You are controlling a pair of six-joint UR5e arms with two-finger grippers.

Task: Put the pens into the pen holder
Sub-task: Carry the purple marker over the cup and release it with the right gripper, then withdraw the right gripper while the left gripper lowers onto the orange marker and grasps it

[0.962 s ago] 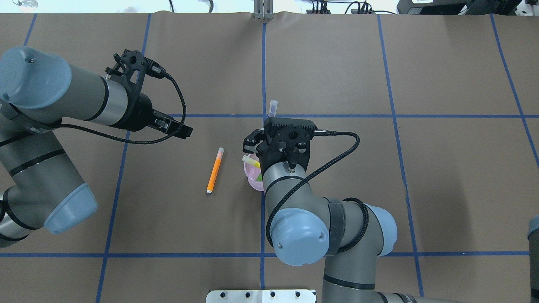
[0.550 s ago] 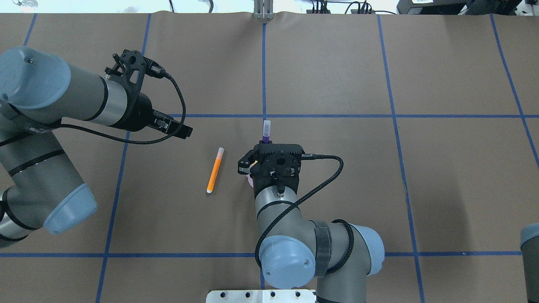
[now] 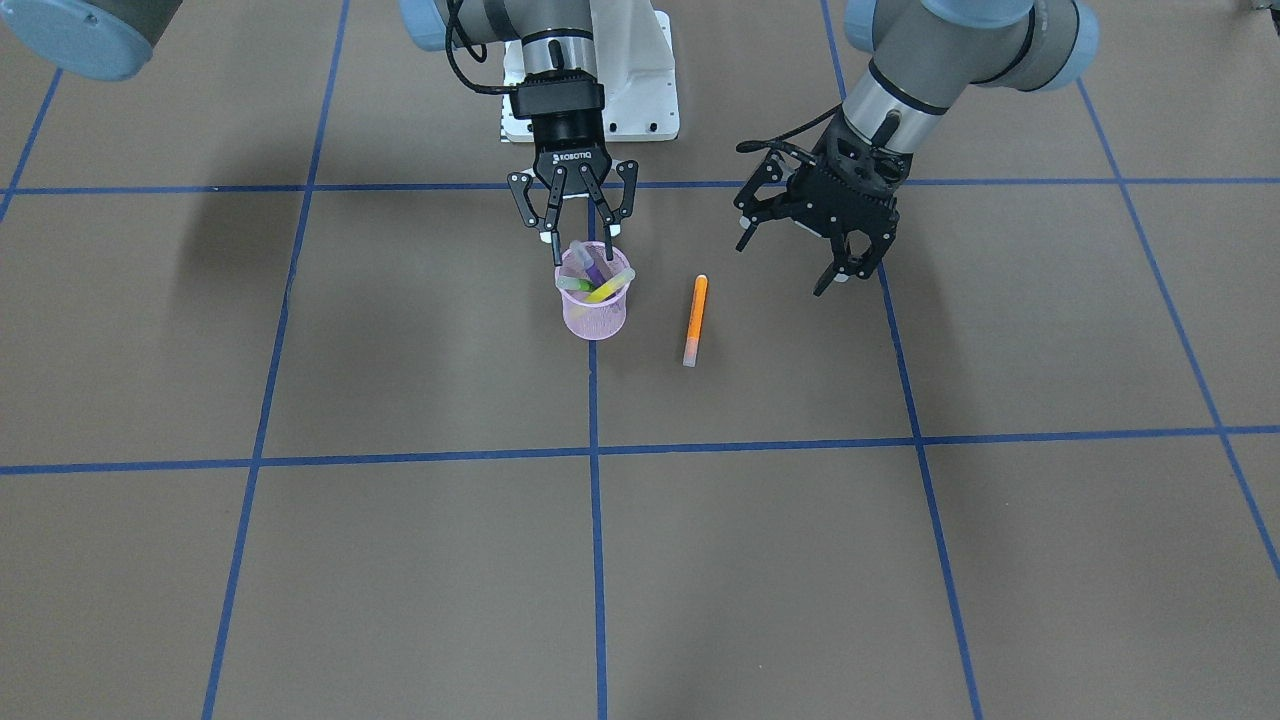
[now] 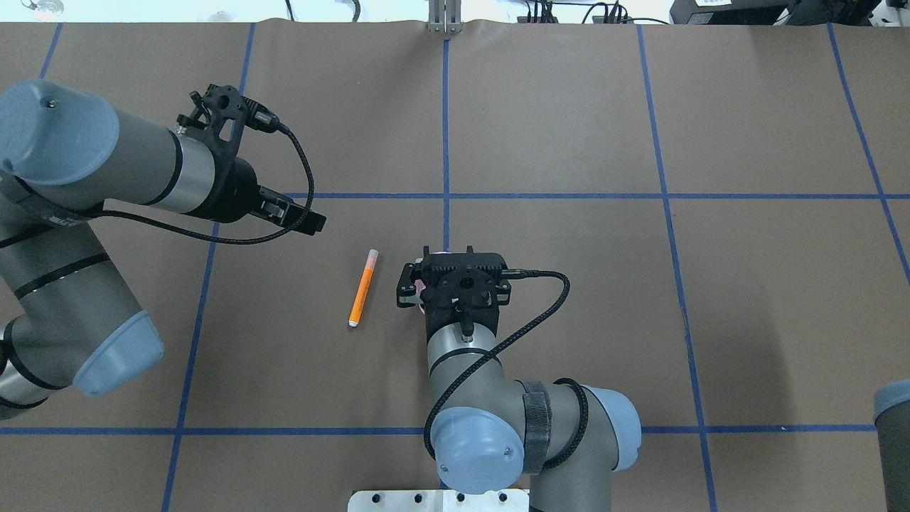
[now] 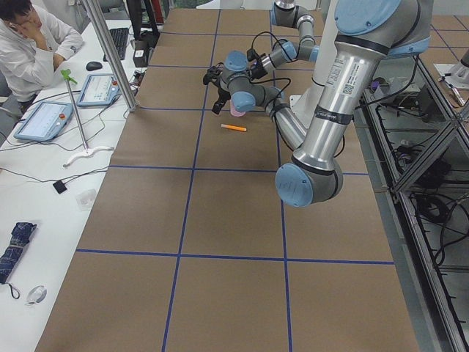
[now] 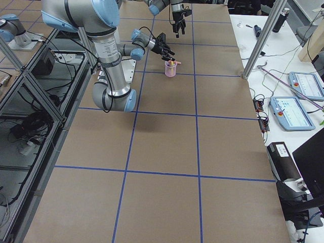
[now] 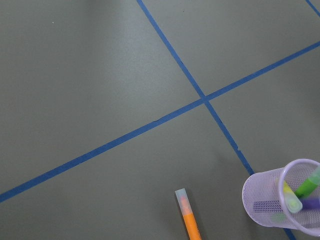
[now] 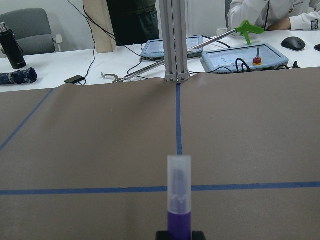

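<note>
The pink mesh pen holder stands near the table's middle. It holds the green pen, the yellow pen and the purple pen. My right gripper hangs right over the holder, its fingers spread apart on either side of the purple pen. In the right wrist view that pen stands upright, cap up. The orange pen lies flat on the table beside the holder, and also shows in the overhead view. My left gripper is open and empty, above the table to the left of the orange pen.
Brown paper covers the table, marked with blue tape lines. A white base plate sits at the robot's side. Operators' desks with tablets line the far edge. A metal post stands at that edge's middle.
My right gripper carried the purple pen back toward me and over the holder, tipped it upright, and its fingers now stand apart. The left arm and the orange pen have not moved.
</note>
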